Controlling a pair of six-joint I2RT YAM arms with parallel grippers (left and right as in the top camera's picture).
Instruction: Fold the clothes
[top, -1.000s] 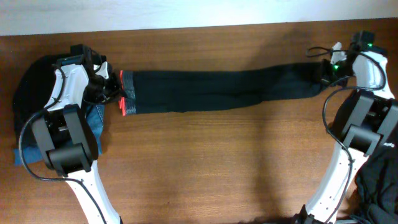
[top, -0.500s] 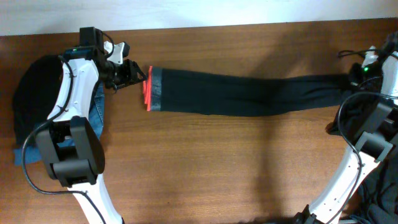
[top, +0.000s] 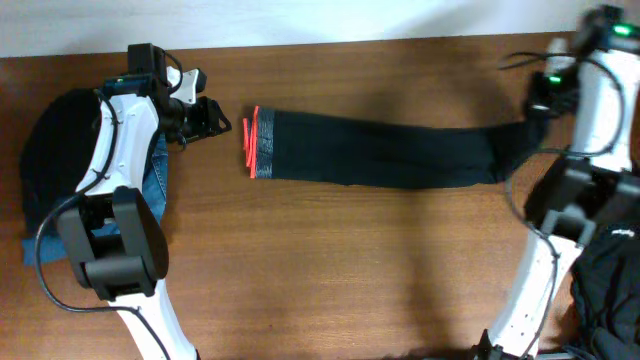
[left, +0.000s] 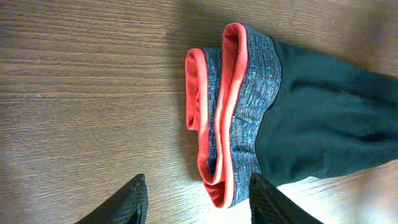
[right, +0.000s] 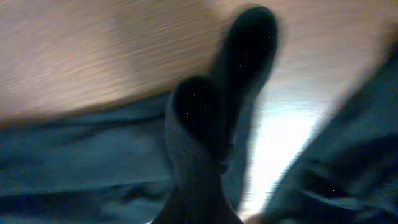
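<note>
Long black leggings (top: 380, 155) lie stretched across the wooden table. Their grey-speckled waistband (top: 260, 143) with a coral-red edge points left. In the left wrist view the waistband (left: 242, 112) lies folded flat on the wood. My left gripper (top: 215, 118) stands open just left of the waistband and holds nothing; its dark fingertips (left: 127, 202) frame the band's lower end. At the far right my right gripper (top: 537, 108) is shut on the leggings' leg ends, which rise off the table. The right wrist view is blurred and shows bunched dark cloth (right: 196, 143) and the wooden table.
A black garment heap (top: 55, 150) and a blue denim piece (top: 155, 195) lie at the left edge under the left arm. Another black garment (top: 610, 290) sits at the lower right beside the right arm's base. The table's back edge (top: 350, 42) runs just behind the leggings.
My left gripper opened and let go of the waistband. The leggings slid to the right, pulled by the right gripper, which swung out right and then came back left with the leg ends.
</note>
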